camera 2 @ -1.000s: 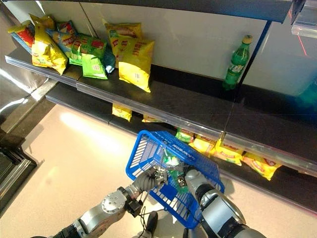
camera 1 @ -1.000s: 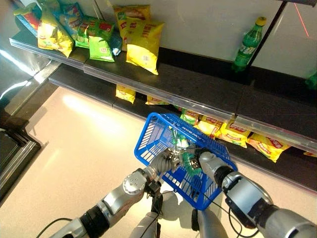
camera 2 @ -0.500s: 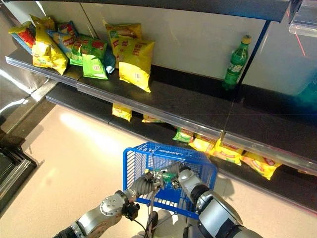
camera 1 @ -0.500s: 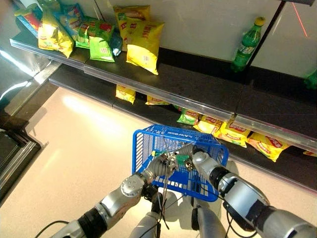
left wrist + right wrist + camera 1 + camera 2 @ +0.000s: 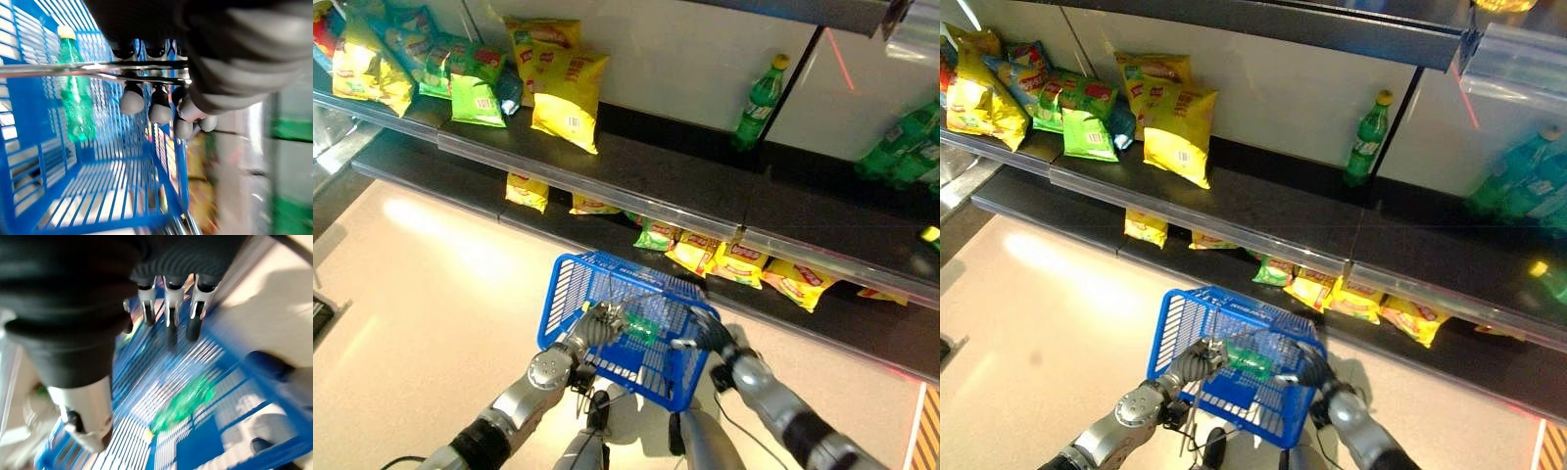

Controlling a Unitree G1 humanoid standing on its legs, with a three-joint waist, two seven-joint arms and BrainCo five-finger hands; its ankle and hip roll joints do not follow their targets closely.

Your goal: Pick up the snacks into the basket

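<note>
Left hand (image 5: 161, 105) curled round handle (image 5: 98, 70) of blue basket (image 5: 570, 294) | right hand (image 5: 168, 308) above it, fingers straight | green bottle (image 5: 76, 105) inside | snacks (image 5: 710, 257) shelved at 12 o'clock, unpicked

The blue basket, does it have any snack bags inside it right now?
No, the blue basket holds a green bottle with a yellow cap, and no snack bag is visible inside it.

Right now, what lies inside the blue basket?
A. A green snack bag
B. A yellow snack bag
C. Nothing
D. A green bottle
D: the left wrist view shows a green bottle with a yellow cap lying inside the blue basket.
</note>
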